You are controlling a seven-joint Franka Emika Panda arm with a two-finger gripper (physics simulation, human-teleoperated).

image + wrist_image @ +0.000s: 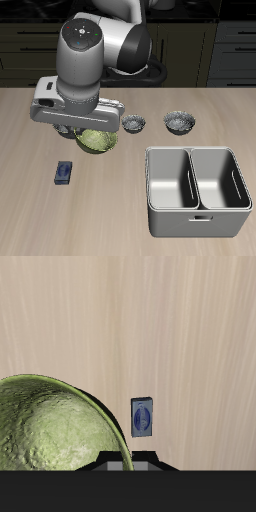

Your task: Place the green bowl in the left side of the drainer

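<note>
While hanging low over the desk [30, 130], covers the back of the green bowl [97, 141] with the arm's bulk. From the exterior view, most of the yellow-green bowl, with its inside, showing beneath the hand [88, 128]. In the wrist view, bowl [45, 428] right up against the hand [127, 463], mottled shiny inside facing the camera, empty. Looks lifted and pinched at the rim, but fingers mostly cut off at the frame edge, so grasp or no grasp: cannot tell.

Nearer the desk's front edge, a small blue card-like thing [64, 173] lying flat, also visible past the bowl's rim from the wrist [142, 416]. Apart from the bowl, not touching.

Key relation now: the drainer [196, 216] sits well apart from the hand, off to the side and closer to the front edge. Two deep compartments, both empty, split by a central wall. Target half probably the one nearer the bowl, so likely a sideways carry to the near compartment.

Farther back, three grey bowls [180, 122], small one [134, 123] beside the larger, both empty, the third partly hidden under the hand.
</note>
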